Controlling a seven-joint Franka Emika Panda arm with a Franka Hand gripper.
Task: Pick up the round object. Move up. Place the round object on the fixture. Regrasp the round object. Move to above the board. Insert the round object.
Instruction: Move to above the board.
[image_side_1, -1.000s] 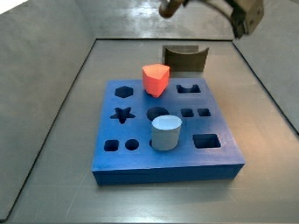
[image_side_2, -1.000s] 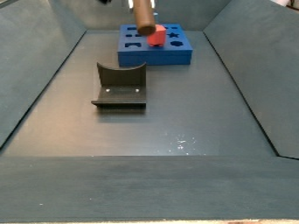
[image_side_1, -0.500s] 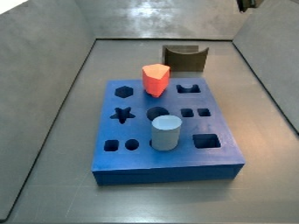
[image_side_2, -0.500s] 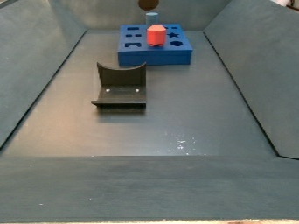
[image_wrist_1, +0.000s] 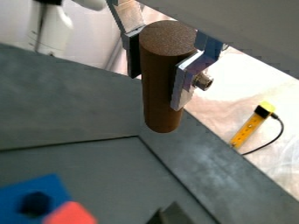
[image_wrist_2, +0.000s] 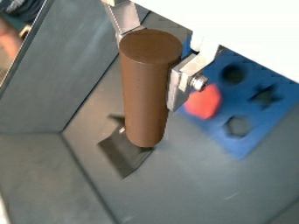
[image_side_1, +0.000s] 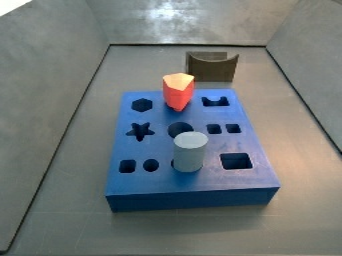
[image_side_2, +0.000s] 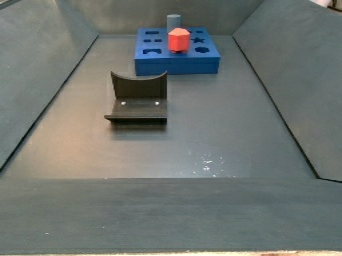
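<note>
Peg clamped in my tool, now lifted clear out of both side views; fixture comes next.

red pentagonal peg stood upright toward the far end of the slab | pale blue-white cylinder stood upright nearer the front edge, well apart from it | yellow tool with a black cable, perhaps a marker, lay outside the enclosure wall
</note>
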